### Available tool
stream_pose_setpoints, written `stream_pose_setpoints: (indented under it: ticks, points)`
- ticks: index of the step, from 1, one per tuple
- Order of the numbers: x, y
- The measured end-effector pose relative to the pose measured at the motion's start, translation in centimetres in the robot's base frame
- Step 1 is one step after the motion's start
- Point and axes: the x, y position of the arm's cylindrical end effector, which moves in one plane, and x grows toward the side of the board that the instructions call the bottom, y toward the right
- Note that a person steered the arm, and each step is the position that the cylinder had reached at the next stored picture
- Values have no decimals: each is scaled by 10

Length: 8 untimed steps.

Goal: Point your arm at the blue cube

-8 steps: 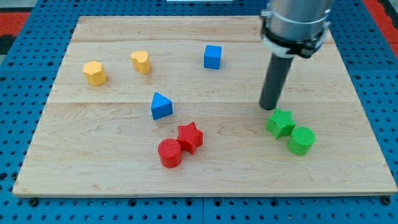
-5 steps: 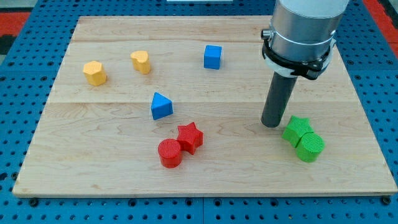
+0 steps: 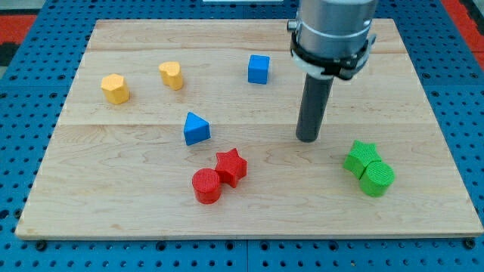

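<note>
Currently my tip (image 3: 307, 139) is sitting below-right of the blue cube (image 3: 259, 69), well apart; no gripper, just a bare rod. Risk I'm weighing: overshooting and nudging the cube toward the board's (image 3: 113, 204) top edge.

Pale wood board (image 3: 423, 113), visible grain; matt ridged plastic green cylinder (image 3: 376, 180).

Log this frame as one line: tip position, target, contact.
tip: right of board centre | target: blue cube, up and to the view's left of tip | contact: none | nearest: green star, apart
</note>
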Motion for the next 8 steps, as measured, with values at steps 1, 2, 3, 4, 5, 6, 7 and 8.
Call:
stream_pose_setpoints:
  ticks: [1,2,3,4,5,6,7,8]
  points:
    - [-5,-12]
    - [-14,-12]
    - [-14,-12]
    - [-15,-13]
    - [-30,-22]
    - [-51,-49]
    - [-60,-38]
    - [-89,-18]
